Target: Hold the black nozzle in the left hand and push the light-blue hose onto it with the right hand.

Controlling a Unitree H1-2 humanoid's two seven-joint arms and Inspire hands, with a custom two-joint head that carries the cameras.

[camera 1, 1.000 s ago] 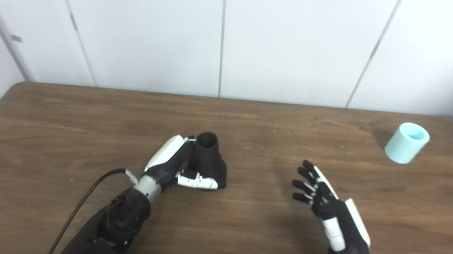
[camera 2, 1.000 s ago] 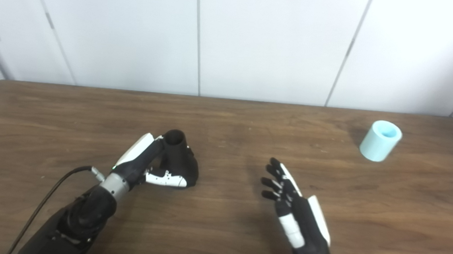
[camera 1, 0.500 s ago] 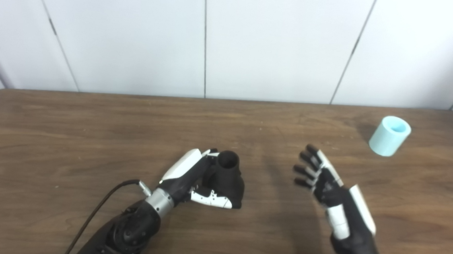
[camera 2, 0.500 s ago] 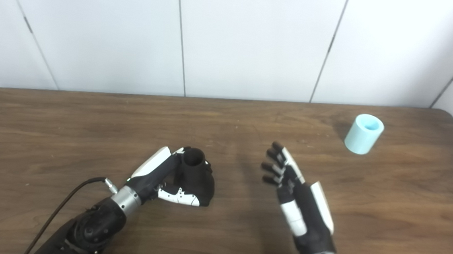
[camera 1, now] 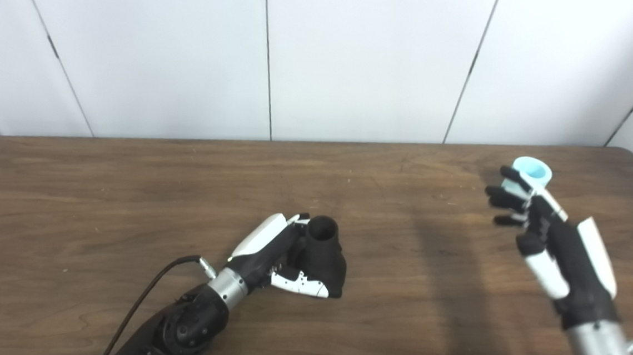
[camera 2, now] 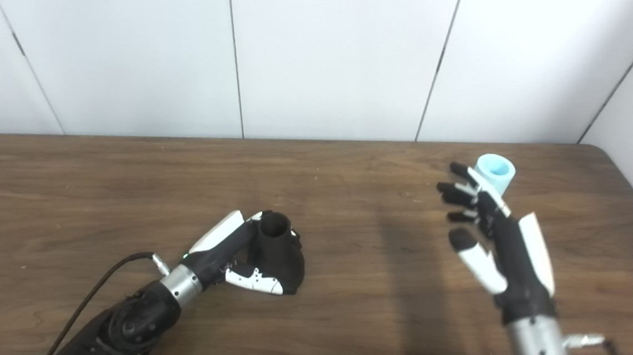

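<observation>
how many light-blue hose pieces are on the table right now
1. The light-blue hose stands at the table's far right, just behind the open right hand's fingertips. No others show, though the arms hide some tabletop.

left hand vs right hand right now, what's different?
The left hand is shut on the black nozzle, low at the table; the right hand is open, fingers spread, holding nothing. The left sits near the table's middle; the right is raised at the far right, in front of the light-blue hose. Both have black-and-white shells.
</observation>
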